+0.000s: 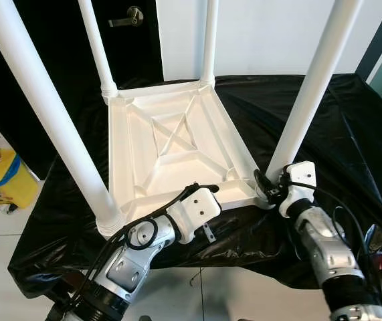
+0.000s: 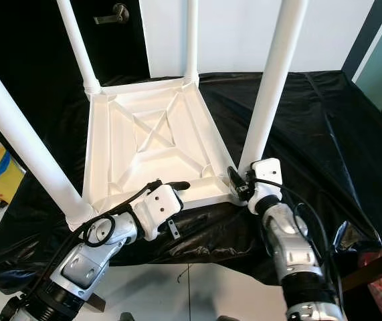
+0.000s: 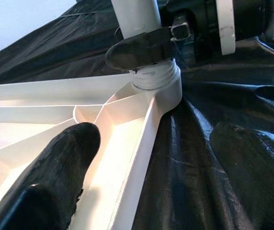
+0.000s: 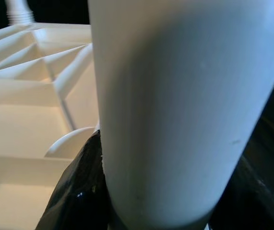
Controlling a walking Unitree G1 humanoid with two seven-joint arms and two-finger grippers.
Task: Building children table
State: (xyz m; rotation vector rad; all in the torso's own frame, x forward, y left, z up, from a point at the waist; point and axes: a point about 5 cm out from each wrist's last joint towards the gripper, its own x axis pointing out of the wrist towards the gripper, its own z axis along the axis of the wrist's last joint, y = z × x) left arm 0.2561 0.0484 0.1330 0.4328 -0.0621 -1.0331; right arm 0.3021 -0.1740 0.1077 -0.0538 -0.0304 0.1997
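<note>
While the white plastic tabletop lies upside down on crinkled glossy black sheeting, its ribbed, X-braced underside faces up, four smooth round legs standing in the corner sockets. Left gripper rests at the near rim, fingers apart, one inside a rib channel. Right gripper is clamped around the near right leg at its threaded base. Behind: dark door, lever handle, white wall.
</note>
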